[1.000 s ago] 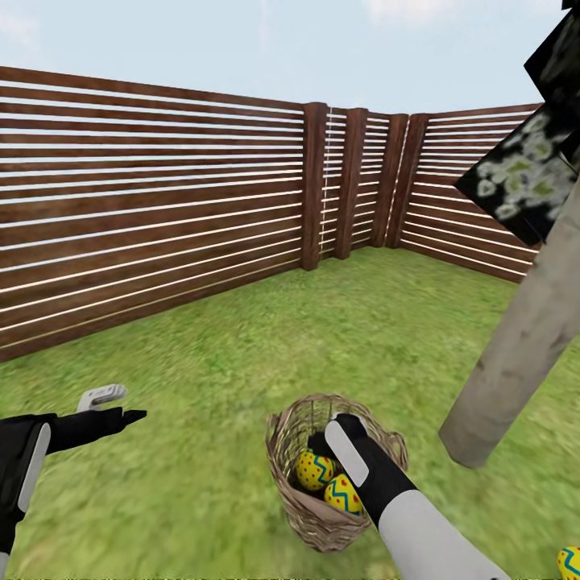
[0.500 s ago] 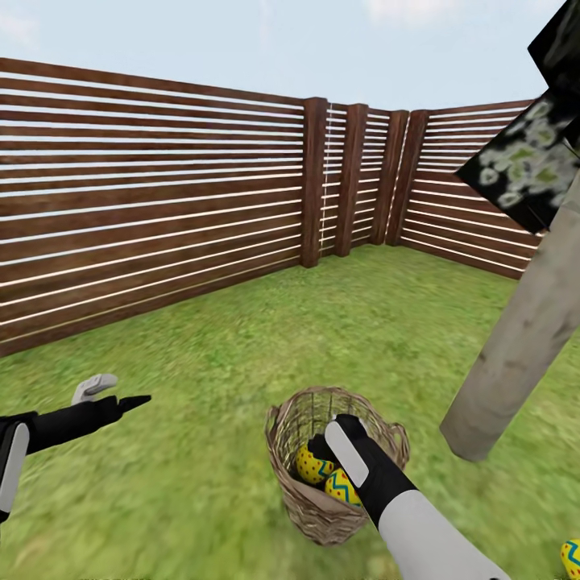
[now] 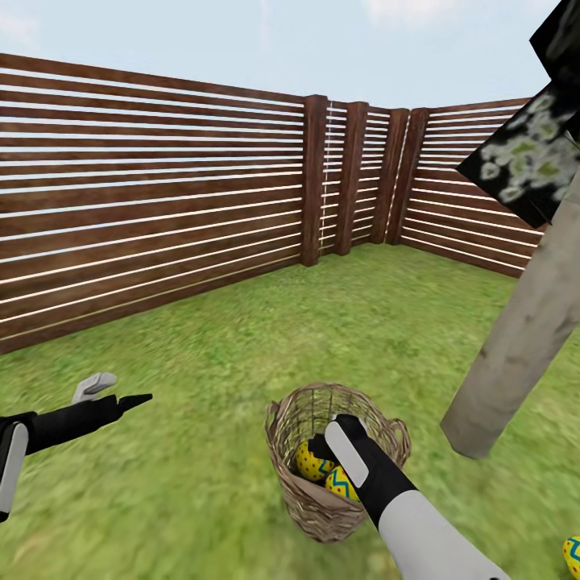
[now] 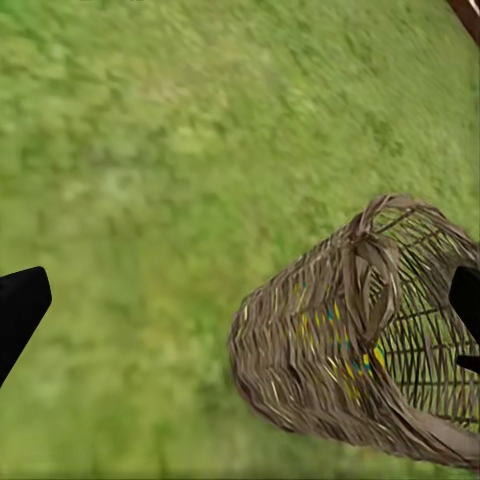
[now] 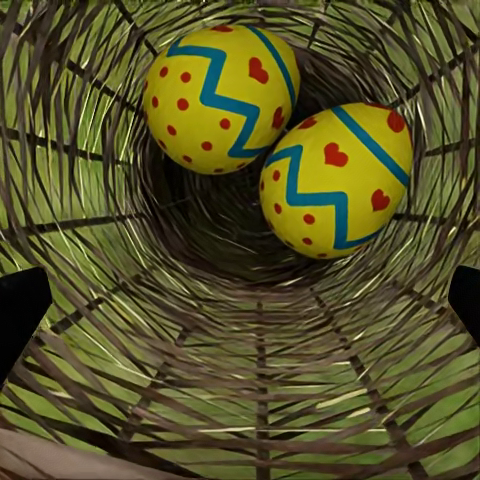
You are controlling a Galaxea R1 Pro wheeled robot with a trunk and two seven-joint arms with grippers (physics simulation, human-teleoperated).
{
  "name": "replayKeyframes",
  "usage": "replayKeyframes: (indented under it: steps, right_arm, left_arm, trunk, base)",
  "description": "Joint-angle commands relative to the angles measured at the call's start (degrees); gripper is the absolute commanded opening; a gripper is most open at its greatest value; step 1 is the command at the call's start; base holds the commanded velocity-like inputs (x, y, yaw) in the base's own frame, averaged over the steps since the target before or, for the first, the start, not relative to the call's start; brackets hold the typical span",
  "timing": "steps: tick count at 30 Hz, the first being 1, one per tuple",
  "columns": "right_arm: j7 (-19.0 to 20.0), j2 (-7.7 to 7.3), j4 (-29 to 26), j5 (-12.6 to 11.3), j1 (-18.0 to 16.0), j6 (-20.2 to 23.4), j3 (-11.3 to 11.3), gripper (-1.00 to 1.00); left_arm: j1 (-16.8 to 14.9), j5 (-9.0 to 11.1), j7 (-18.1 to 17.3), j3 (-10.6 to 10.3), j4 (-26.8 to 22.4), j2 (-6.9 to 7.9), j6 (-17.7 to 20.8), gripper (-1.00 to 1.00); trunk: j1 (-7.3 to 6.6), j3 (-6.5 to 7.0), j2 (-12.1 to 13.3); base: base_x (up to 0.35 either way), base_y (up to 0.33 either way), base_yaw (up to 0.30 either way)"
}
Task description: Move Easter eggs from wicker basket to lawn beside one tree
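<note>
Right gripper [image 3: 326,445] is down inside the mouth of the wicker basket [image 3: 310,503]. In the right wrist view its two dark fingertips [image 5: 20,310] sit far apart at either side, nothing between them: jaws wide open, gripping nothing.

Straight ahead of those open jaws, at the basket's bottom, lie two Easter eggs, side by side and touching. One egg [image 5: 220,97] carries a blue zigzag band and mostly red dots; the other egg [image 5: 337,178] carries a blue zigzag and red hearts. Neither fingertip touches an egg. Woven wall rings the jaws all round, green showing through the gaps.

From the head view, the same two eggs show yellow through the basket's open mouth just beside the gripper's black wrist.

A third egg [image 3: 572,556] lies on the lawn [image 3: 242,346], out of the basket, well off to the right arm's outer side, cut by the frame edge. It sits on the near side of the tree [image 3: 515,354], whose grey-beige trunk leans up to dark mottled foliage.

Left gripper [image 3: 109,395] hangs above open grass, well apart from the basket, pointing right, towards the basket's side. One pale finger and one dark finger stand spread: jaws open, empty. In the left wrist view the basket [image 4: 340,340] lies off to one side of the jaws, tilted.

Beyond everything, brown slatted fence [image 3: 161,201] with thick posts.
</note>
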Motion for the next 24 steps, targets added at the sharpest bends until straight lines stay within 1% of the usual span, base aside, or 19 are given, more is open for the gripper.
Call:
replayKeyframes:
  steps: [1,8,18,24]
  right_arm:
    - [-0.6,0.0,0.0,-0.5,0.0,0.0,0.1,1.0]
    - [-0.6,0.0,0.0,-0.5,0.0,0.0,0.1,1.0]
    - [-0.6,0.0,0.0,-0.5,0.0,0.5,0.1,1.0]
    - [-0.6,0.0,0.0,-0.6,0.0,0.7,0.1,1.0]
  left_arm:
    - [0.0,0.4,0.1,0.1,0.0,0.03,0.5,1.0]
    - [0.0,0.4,0.1,0.1,0.0,0.06,0.5,1.0]
    - [0.0,0.3,0.1,0.1,0.0,0.06,0.5,1.0]
    - [0.0,0.3,0.1,0.1,0.0,0.06,0.5,1.0]
  trunk:
    - [-0.01,-0.06,0.0]
    - [-0.01,-0.06,0.0]
    - [-0.01,-0.06,0.0]
    - [-0.01,-0.06,0.0]
  base:
    - [0.144,0.0,0.0]
    - [0.248,0.0,0.0]
    - [0.089,0.0,0.0]
    - [0.023,0.0,0.0]
